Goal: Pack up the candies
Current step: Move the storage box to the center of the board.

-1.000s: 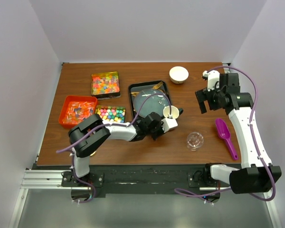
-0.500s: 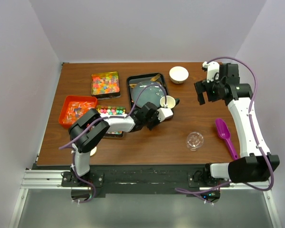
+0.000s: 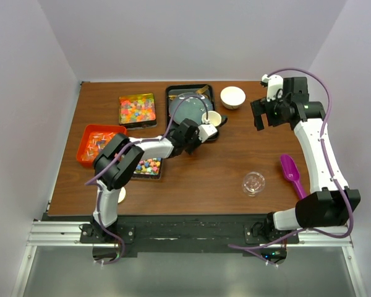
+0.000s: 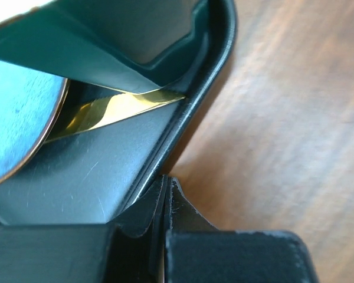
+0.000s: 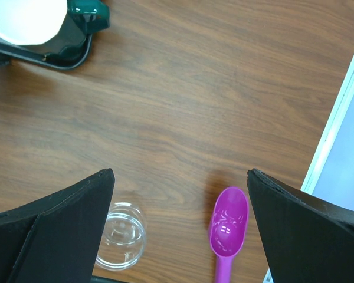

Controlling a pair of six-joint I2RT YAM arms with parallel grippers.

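Left hand (image 4: pixel 165 197) is pinched shut on the rim of the black tray (image 4: pixel 215 71), right hand (image 5: pixel 180 175) spread wide, empty; the candies (image 3: pixel 137 110) sit at the left of the bench (image 3: pixel 235 158). A jerk could topple the cup (image 3: pixel 213 118) riding on it

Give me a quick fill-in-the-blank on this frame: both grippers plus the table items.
1. The left gripper is shut on the rim of the ____.
2. The right gripper hangs above the table with its jaws ____.
3. The scoop lying to the right of the clear jar is ____ in colour.
4. The candies sit in ____ separate containers.

Missing words: tray; open; purple; three.
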